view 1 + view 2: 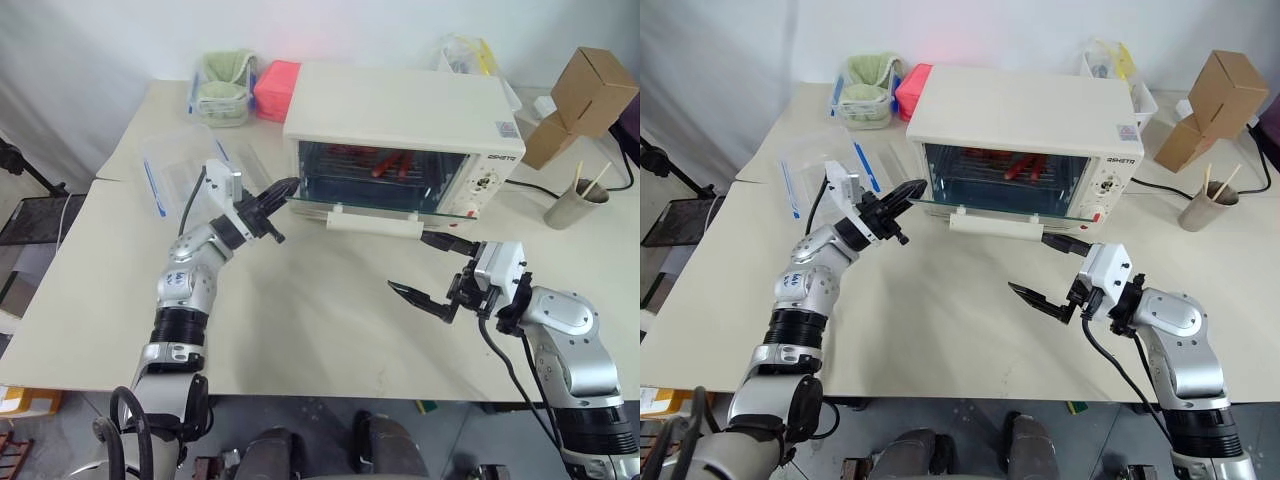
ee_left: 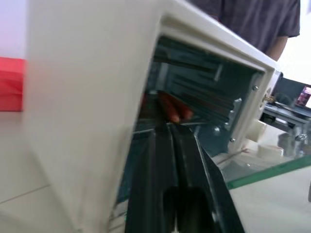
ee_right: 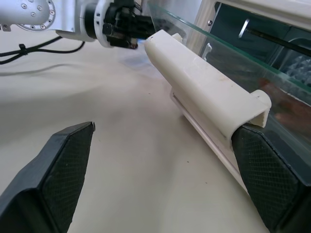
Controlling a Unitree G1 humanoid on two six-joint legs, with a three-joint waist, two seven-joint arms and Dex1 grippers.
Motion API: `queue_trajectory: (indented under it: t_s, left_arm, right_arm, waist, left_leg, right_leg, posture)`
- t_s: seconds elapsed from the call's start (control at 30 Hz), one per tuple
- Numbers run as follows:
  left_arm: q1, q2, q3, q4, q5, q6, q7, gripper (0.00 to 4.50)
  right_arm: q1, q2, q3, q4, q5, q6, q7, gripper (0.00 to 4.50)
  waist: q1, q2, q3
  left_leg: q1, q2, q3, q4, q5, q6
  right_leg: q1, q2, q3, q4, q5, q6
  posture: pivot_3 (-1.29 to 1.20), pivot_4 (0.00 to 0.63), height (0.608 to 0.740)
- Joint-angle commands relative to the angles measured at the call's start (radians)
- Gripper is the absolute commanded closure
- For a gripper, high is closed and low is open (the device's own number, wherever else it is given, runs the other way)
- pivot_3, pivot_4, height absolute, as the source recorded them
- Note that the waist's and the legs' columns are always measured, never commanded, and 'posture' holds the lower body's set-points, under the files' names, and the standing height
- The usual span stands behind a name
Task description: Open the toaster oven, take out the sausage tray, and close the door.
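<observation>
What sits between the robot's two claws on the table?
Just bare table. In the head views nothing lies between the left gripper and the right gripper; the door's handle hangs just behind that stretch.

A large boxy cream-white toaster oven (image 1: 1025, 125) stands on the far half of a pale tabletop (image 1: 940, 330). Its glass door (image 1: 985, 205) hangs partly open, the long white bar handle (image 1: 995, 226) at its near edge. Red sausages (image 1: 1025, 165) lie inside. The left gripper (image 1: 912, 190), fingers pressed together, reaches the door's left corner. The right gripper (image 1: 1045, 268) is spread wide near the handle's right end.
</observation>
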Motion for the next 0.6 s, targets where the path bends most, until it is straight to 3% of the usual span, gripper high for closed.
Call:
queue_trajectory:
  t_s: [0.03,0.33,0.6]
  left_arm:
    - [-0.044,-0.013,-0.004,0.050,0.029,-0.045,-0.014,4.48]
    - [-0.014,-0.021,-0.074,0.056,0.067,-0.062,-0.168,4.48]
    - [0.028,-0.028,-0.120,0.053,0.124,-0.100,-0.196,4.48]
  right_arm:
    - [0.034,-0.007,-0.010,-0.043,-0.003,-0.040,-0.004,0.00]
    - [0.319,-0.026,-0.153,-0.074,-0.052,-0.166,-0.058,0.00]
    - [0.560,0.023,-0.314,-0.045,-0.055,-0.246,-0.159,0.00]
  waist:
    - [0.001,0.000,0.000]
    - [0.029,0.000,0.000]
    - [0.025,0.000,0.000]
  left_leg:
    - [0.000,0.000,0.000,0.001,0.000,0.000]
    - [-0.001,-0.001,-0.001,0.002,0.000,0.000]
    - [0.000,-0.001,-0.002,0.005,-0.001,0.000]
  right_leg:
    - [0.000,0.000,0.000,0.000,0.000,0.000]
    - [0.001,-0.001,0.000,0.000,0.000,0.000]
    - [0.003,0.000,0.002,-0.001,0.001,0.001]
  posture:
    - [0.00,0.150,0.740]
    - [0.00,0.150,0.740]
    - [0.00,0.150,0.740]
